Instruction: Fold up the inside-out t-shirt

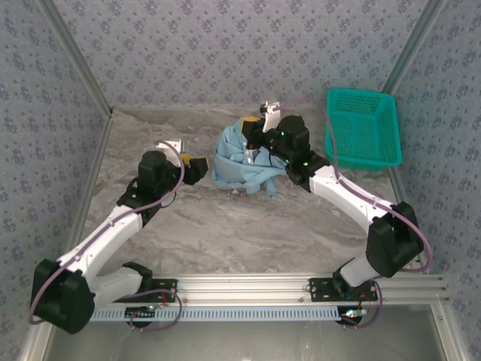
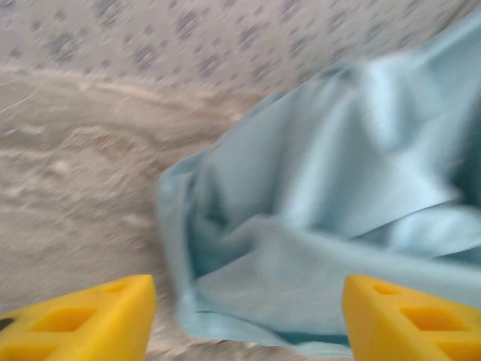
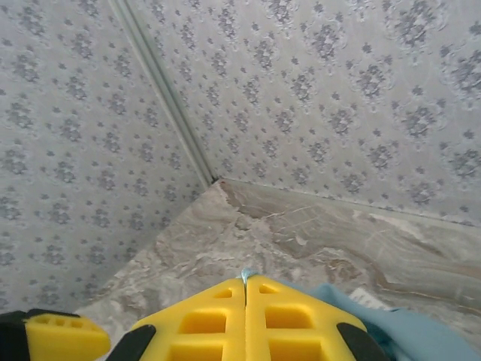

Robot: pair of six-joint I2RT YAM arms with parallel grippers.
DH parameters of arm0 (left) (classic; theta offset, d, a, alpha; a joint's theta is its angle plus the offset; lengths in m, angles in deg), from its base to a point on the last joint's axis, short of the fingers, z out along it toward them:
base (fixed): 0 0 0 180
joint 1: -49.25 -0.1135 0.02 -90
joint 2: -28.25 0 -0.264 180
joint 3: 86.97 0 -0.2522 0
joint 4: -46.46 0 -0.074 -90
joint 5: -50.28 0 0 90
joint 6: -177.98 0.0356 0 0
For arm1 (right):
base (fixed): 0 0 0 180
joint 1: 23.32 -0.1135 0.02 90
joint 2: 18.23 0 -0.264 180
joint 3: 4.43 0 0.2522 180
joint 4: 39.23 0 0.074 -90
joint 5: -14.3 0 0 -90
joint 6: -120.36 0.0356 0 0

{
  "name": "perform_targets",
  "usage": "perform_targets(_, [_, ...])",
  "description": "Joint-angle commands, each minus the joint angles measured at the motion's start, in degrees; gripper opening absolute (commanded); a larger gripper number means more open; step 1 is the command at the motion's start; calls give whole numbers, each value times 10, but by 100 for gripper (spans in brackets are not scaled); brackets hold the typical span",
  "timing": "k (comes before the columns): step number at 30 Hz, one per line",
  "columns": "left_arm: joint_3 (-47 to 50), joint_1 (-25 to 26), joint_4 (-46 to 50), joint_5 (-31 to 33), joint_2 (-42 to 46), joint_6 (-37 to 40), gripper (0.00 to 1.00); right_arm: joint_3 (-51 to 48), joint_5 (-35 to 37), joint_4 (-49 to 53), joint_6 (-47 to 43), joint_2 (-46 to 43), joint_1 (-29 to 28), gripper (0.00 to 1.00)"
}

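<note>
The light blue t-shirt (image 1: 239, 162) is bunched in a heap at the middle of the marble table, partly lifted. My right gripper (image 1: 248, 128) is shut on a pinch of its fabric at the heap's top; in the right wrist view a sliver of blue cloth (image 3: 245, 276) pokes out between the closed yellow fingers (image 3: 203, 320), and more shirt (image 3: 409, 331) hangs at the lower right. My left gripper (image 1: 201, 168) stands open just left of the heap; in the left wrist view the shirt (image 2: 323, 226) lies ahead between the spread yellow fingertips (image 2: 90, 320). A white tag shows by the shirt in the right wrist view.
A teal mesh basket (image 1: 362, 126) stands at the back right, close behind the right arm. Patterned walls enclose the table on three sides. Bare marble (image 1: 248, 233) stretches between the shirt and the arm bases.
</note>
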Motion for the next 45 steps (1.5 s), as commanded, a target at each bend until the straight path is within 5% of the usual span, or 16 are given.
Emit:
perform_targets(1, [-3,16,-83,-77,10,-57,69,-3,1,-73,30,-1,-9,0])
perform_targets(6, [-31,164,-87,-22,-26,46,71,30,101,-17,58,1,-34,0])
perform_targets(12, [-62,226,-120,-9,-120,165,69,52,128,21,142,1,-42,0])
perform_targets(18, [-62,265,-155,-34,-201,262,40,63,113,44,247,0,-28,0])
perform_targets(28, [-48,293,-189,54,-286,318,0,86,55,9,370,-2,8,0])
perform_targets(33, [-59,313,-132,135,-316,382,0,117,21,32,380,-13,31,0])
perform_targets(38, [-26,318,-102,167,-286,378,0,179,-28,167,253,-34,55,0])
perform_targets(41, [5,317,-88,127,-204,329,37,242,-83,308,118,-29,64,0])
perform_targets(45, [21,298,-55,68,-75,249,54,238,-128,391,-7,-52,79,0])
